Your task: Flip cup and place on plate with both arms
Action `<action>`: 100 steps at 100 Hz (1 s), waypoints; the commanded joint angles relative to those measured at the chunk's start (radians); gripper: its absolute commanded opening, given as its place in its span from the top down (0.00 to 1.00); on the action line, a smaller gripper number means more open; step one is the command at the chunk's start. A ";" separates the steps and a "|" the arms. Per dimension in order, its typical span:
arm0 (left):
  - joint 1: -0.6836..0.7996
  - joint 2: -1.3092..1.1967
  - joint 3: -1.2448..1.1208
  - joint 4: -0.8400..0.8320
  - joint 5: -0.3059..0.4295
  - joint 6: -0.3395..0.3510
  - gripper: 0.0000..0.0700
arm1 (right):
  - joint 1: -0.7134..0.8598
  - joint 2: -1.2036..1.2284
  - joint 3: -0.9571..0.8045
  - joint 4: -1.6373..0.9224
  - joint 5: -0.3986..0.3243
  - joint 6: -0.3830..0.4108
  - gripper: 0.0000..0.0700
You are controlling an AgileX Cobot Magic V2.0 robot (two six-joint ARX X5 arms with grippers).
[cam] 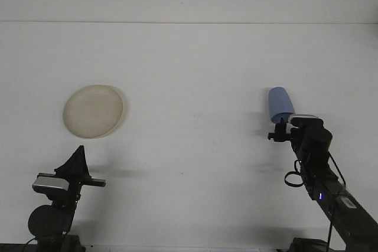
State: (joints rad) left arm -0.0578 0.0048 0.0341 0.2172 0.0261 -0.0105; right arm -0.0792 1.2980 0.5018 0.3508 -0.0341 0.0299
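In the front view, a blue cup (281, 105) lies on its side on the white surface (195, 75), right of centre, and well apart from it a beige plate (94, 110) rests flat on the left. The right claw (282, 128) reaches forward to the cup's near end, just beside or touching it; whether it is open or closed cannot be told. The left claw (77, 162) sits low near the front edge, below the plate, its fingers drawn together to a point.
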 commanded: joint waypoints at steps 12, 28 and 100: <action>-0.002 -0.002 -0.018 0.012 0.000 -0.002 0.98 | -0.033 0.088 0.005 0.099 -0.039 -0.009 0.36; -0.002 -0.002 -0.018 0.011 0.000 -0.002 0.98 | -0.068 0.159 0.011 0.179 -0.084 -0.007 0.37; -0.002 -0.002 -0.018 0.012 0.000 -0.002 0.98 | -0.079 0.318 0.122 0.295 -0.135 -0.041 0.38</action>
State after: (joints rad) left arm -0.0578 0.0048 0.0341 0.2172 0.0257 -0.0105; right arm -0.1581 1.5848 0.6064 0.6315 -0.1635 0.0036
